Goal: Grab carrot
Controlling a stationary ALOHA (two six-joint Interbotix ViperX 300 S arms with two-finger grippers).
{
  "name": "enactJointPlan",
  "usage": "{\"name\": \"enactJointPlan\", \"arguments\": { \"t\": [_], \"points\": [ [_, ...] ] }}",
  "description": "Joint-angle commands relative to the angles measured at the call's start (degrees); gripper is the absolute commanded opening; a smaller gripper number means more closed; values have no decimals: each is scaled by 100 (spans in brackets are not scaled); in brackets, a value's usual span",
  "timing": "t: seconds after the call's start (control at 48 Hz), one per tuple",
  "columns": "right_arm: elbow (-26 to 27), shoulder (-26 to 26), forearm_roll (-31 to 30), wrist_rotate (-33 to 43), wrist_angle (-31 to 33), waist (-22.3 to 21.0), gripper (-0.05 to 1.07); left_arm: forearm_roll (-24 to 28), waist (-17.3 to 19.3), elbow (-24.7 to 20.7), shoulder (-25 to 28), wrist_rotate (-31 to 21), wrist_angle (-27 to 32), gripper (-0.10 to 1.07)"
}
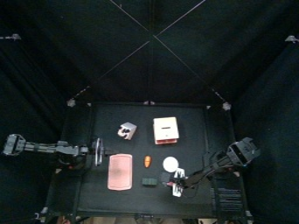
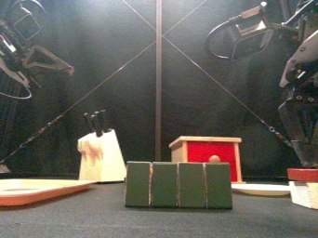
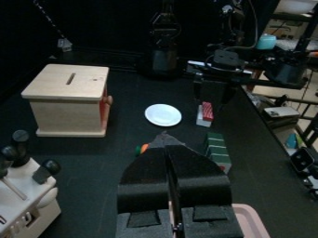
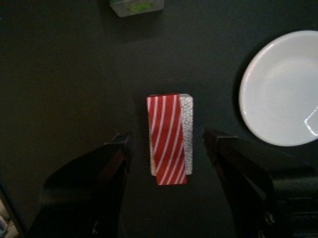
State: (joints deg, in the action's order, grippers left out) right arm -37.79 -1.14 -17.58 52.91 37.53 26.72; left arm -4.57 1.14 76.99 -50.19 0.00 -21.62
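Observation:
The carrot (image 1: 149, 162), a tiny orange oval, lies on the black table between the pink tray (image 1: 118, 171) and the white plate (image 1: 173, 164). In the left wrist view only a bit of the carrot (image 3: 144, 146) shows beside the jaw tips. My left gripper (image 3: 172, 154) is shut, holds nothing, and hovers short of the carrot, left of the tray's far end (image 1: 100, 153). My right gripper (image 4: 170, 153) stands open over the table's right front, its jaws on either side of a red-and-white striped box (image 4: 170, 138), away from the carrot.
A wooden box with a red front (image 1: 166, 129) and a knife block (image 1: 126, 130) stand at the back. A green block (image 1: 149, 181) lies near the front edge, just in front of the carrot. The plate (image 4: 285, 88) lies right next to the striped box.

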Motion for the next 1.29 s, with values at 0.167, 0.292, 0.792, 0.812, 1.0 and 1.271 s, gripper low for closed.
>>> {"name": "enactJointPlan", "arguments": {
  "t": [0.167,0.292,0.792,0.812,1.0,1.271],
  "points": [
    [413,-229,123,53,211,-571,92,18,44,-88,18,18,-53,-2],
    [598,-211,290,62,211,-958,92,18,44,-79,18,9,-53,-2],
    [932,-325,-413,2215,123,-1802,92,26,44,-88,18,18,-53,-2],
    [967,-360,-457,2320,132,-1854,92,35,44,-88,18,18,-53,-2],
    [1336,-246,-800,3357,185,-2057,92,35,44,-97,18,18,-62,-2],
    [1731,598,-2698,5546,527,-1644,92,35,44,-105,18,9,-53,-2]
  ]
}}
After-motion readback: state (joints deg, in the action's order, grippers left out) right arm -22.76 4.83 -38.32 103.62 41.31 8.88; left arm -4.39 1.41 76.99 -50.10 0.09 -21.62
